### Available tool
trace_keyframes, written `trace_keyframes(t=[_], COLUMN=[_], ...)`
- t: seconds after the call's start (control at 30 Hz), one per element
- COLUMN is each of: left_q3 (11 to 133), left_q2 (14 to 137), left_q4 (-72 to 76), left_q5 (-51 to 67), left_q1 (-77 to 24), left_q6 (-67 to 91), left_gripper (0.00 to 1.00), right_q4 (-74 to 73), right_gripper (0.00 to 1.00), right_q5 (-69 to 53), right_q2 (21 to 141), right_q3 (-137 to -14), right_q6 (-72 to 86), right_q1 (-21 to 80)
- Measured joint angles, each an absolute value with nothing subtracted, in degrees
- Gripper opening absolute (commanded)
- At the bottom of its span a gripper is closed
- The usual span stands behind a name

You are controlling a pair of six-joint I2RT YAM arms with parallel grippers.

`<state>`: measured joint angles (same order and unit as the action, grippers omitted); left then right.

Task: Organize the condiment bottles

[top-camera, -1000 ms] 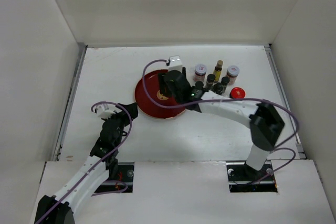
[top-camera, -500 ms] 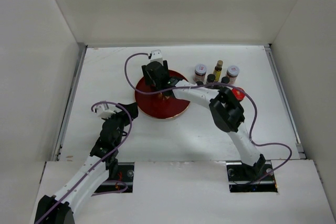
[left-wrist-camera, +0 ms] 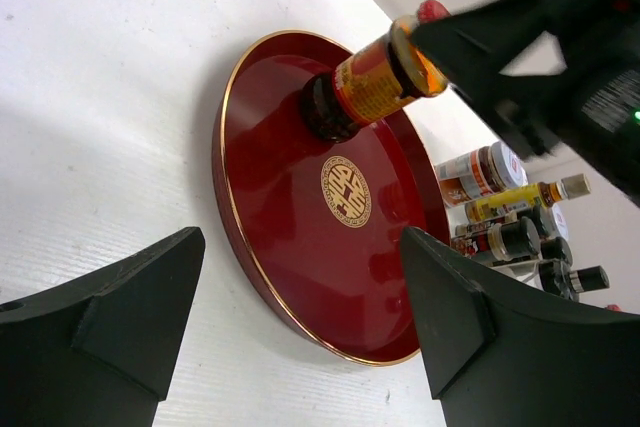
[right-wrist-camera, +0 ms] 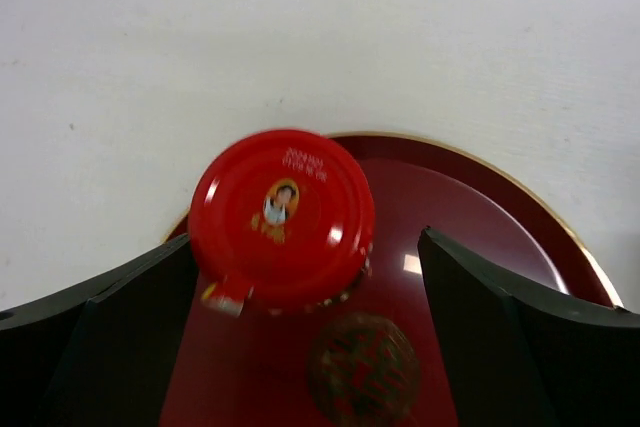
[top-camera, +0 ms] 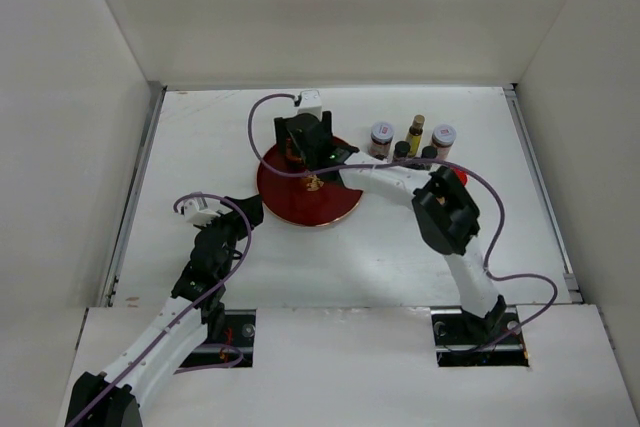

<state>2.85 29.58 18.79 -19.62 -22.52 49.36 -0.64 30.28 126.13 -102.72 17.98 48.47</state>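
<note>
Right claw [right-wrist-camera: 307, 242] shifted, straddling red-lidded jar [right-wrist-camera: 280, 212] on tray [left-wrist-camera: 270, 207] | white table [top-camera: 220, 137], walls [top-camera: 330, 17]

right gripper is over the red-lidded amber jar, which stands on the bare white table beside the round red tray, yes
Not quite. The red-lidded amber jar stands on the round red tray, near its far rim, not on the white table. The left wrist view shows this. The right gripper is over it.
</note>
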Motion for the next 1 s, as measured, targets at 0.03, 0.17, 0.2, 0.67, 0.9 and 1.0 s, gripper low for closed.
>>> trace_keyframes(t=[0.03, 0.17, 0.2, 0.67, 0.9, 1.0], left_q3=[2.9, 2.9, 2.9, 2.9, 2.9, 2.9], left_q2=[29.6, 29.8, 29.8, 30.9, 31.3, 31.3], left_q4=[18.8, 19.1, 19.1, 20.4, 20.6, 20.8], left_q5=[-19.6, -19.6, -19.6, -19.4, -19.4, -19.5], left_q1=[-22.5, -22.5, -22.5, -22.5, -22.5, -22.5], left_q6=[49.4, 49.4, 49.4, 49.4, 49.4, 49.4], left_gripper=[0.78, 0.78, 0.78, 0.78, 0.78, 0.78], right_q4=[0.0, 2.5, 3.3, 0.7, -0.4, -0.4], right_gripper=[0.96, 0.77, 0.71, 0.79, 0.78, 0.76], right_q5=[30.1, 30.4, 30.7, 36.1, 36.9, 36.8], right_q2=[123.1, 108.0, 104.2, 88.5, 90.1, 91.6], right_q3=[-99.2, -86.2, -83.6, -61.9, -60.2, -60.3], right_q6=[17.9, 17.5, 17.2, 17.8, 18.3, 18.9], right_q1=[48.5, 48.9, 49.0, 42.9, 40.3, 39.7])
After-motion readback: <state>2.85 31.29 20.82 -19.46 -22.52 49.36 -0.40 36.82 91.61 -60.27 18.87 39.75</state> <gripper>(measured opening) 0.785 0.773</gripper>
